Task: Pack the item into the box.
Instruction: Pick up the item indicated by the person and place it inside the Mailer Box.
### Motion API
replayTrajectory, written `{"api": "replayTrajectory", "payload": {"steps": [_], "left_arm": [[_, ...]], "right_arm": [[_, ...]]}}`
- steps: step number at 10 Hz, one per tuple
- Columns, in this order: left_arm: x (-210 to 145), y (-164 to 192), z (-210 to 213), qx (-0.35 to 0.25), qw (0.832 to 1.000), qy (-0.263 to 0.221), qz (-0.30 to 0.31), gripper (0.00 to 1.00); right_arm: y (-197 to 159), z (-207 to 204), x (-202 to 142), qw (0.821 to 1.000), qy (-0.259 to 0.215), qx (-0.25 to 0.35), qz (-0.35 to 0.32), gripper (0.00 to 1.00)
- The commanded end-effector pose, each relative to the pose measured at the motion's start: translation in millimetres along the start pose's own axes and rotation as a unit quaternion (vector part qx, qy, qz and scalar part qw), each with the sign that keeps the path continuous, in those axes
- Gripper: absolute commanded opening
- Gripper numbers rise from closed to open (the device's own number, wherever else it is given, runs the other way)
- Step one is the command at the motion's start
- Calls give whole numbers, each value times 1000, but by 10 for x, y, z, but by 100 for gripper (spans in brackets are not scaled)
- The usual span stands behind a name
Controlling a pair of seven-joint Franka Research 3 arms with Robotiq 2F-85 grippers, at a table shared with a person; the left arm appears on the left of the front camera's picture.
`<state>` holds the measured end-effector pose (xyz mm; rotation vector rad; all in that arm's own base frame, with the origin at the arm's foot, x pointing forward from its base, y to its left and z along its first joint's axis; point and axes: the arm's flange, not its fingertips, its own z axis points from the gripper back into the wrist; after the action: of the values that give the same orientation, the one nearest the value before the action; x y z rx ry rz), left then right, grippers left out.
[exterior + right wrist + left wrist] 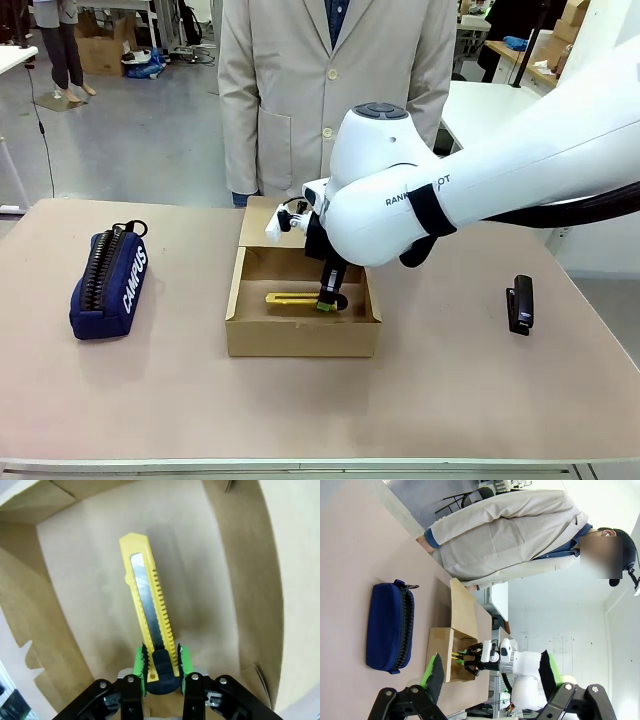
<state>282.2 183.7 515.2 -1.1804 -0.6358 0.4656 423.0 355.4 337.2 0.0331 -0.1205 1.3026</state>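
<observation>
Mid-counter: box, lid up toward the far edge. Reaching down inside from the right: right fingers, pinched tight on the black end of the knife. Yellow body flat on the box floor or just off it, pointing at the left wall. Left fingers spread wide, holding nothing, near the counter's left edge. Nearly home, by the look of it: only letting go and lifting clear to come.
</observation>
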Motion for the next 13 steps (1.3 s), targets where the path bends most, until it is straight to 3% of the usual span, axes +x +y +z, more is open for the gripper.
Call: {"api": "replayTrajectory", "payload": {"steps": [1, 2, 3, 4, 5, 13], "left_arm": [[-2, -16, -11, -13, 1000, -5, -2, 100], [-2, -16, -11, -13, 1000, -5, -2, 100], [-2, -16, -11, -13, 1000, -5, -2, 100], [-2, -16, -11, -13, 1000, -5, -2, 100], [-2, -16, -11, -13, 1000, -5, -2, 100], [-2, -16, -11, -13, 1000, -5, -2, 100]], "right_arm": [[-31, 95, 18, 1000, 7, -5, 6, 32], [-31, 92, 16, 1000, 8, -3, 9, 32], [-21, 89, 22, 1000, 12, -1, 23, 73], [-14, 91, 24, 1000, 13, -1, 27, 92], [-15, 96, 23, 1000, 14, -2, 28, 100], [-9, 266, -23, 999, -15, 0, 37, 100]]}}
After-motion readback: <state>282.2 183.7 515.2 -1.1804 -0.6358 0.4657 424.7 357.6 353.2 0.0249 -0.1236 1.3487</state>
